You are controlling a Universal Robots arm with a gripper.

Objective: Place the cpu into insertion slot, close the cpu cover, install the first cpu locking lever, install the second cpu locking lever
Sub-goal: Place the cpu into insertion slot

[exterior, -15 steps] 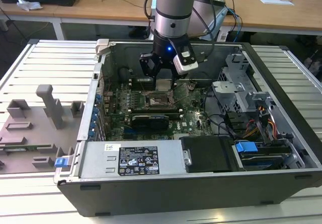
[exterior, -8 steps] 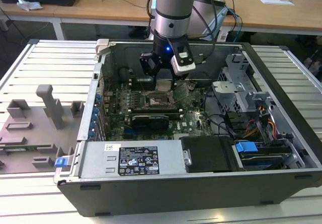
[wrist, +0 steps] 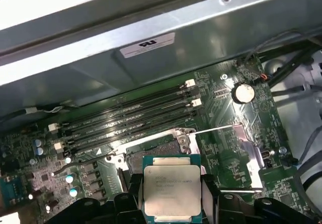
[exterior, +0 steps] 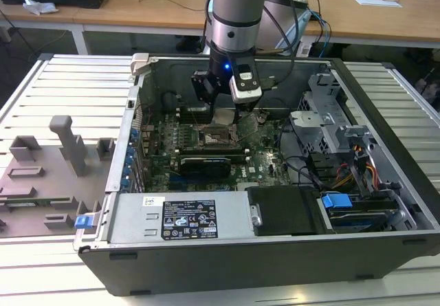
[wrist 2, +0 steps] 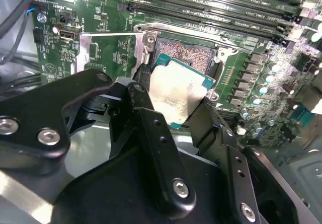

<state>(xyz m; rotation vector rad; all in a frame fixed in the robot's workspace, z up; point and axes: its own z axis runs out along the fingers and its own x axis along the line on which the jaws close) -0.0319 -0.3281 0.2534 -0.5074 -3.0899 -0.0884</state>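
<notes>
Got the cpu pinched by 2 edges in the hand, hovering just above the insertion slot, with the cpu cover flipped open beside it. Looks slightly skewed, so could land crooked, damage the slot or catch its rim.

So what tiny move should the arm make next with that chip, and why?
Probably turn the cpu a little to square it with the slot before lowering: the gripper holds it by its edges over the insertion slot, whose contacts lie bare, and the cpu cover stands swung open beside it.
</notes>
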